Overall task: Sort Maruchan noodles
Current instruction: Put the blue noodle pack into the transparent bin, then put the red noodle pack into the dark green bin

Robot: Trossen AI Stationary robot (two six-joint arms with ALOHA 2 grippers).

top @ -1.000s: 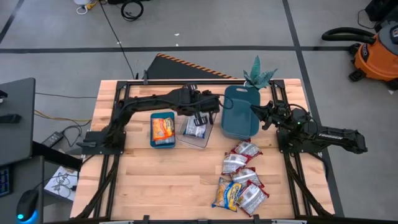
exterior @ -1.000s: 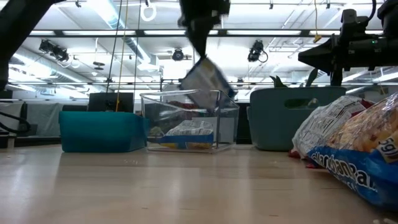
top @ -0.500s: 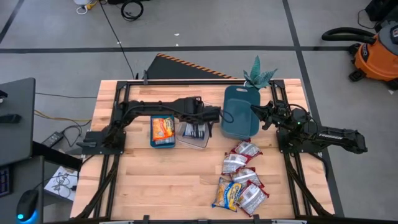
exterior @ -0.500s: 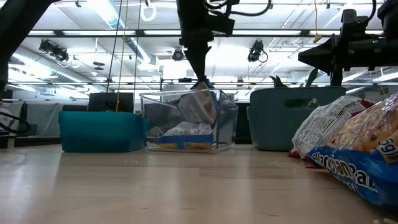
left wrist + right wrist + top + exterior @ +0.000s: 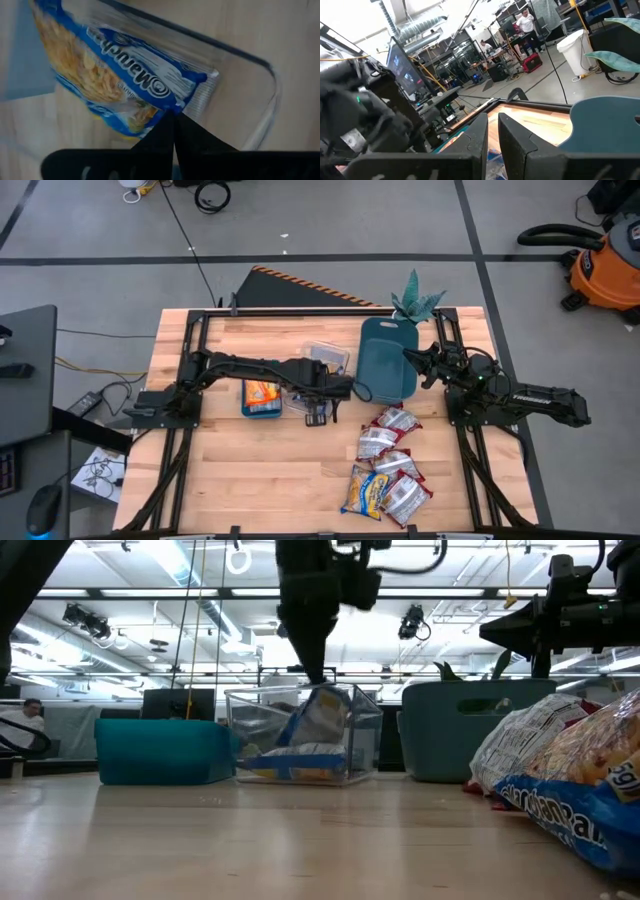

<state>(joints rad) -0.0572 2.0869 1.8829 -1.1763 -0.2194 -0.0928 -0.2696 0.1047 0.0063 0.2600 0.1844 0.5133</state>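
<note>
My left gripper (image 5: pixel 318 412) (image 5: pixel 317 680) reaches down into the clear plastic container (image 5: pixel 325 358) (image 5: pixel 300 735) and is shut on a blue-and-silver Maruchan packet (image 5: pixel 110 75) (image 5: pixel 322 720). The packet stands tilted inside the container. Another packet (image 5: pixel 295 760) lies flat on the container's floor. Several more packets (image 5: pixel 390 465) (image 5: pixel 570 770) lie in a loose pile on the table at the near right. An orange packet (image 5: pixel 262 392) lies in the small teal bin (image 5: pixel 262 412). My right gripper (image 5: pixel 408 360) (image 5: pixel 493 125) hovers, slightly open and empty, over the dark teal bin (image 5: pixel 385 370). My left gripper pinches the blue packet at its crimped edge (image 5: pixel 167 107) between its two fingertips, coming from above and pointing down. The packet hangs tilted below the fingers inside the clear container. I cannot tell whether its lower end rests on the packet beneath.
A folded teal plant-like thing (image 5: pixel 415 300) stands at the table's far right corner. Bare wooden table (image 5: pixel 270 470) lies at the near left. The container's clear wall (image 5: pixel 250 65) curves close beside the held packet.
My left gripper has moved toward the table's near edge and down into the clear container with the blue packet. The packet hung clear above the container's rim a second ago and now stands tilted inside it. The gripper has stayed shut.
</note>
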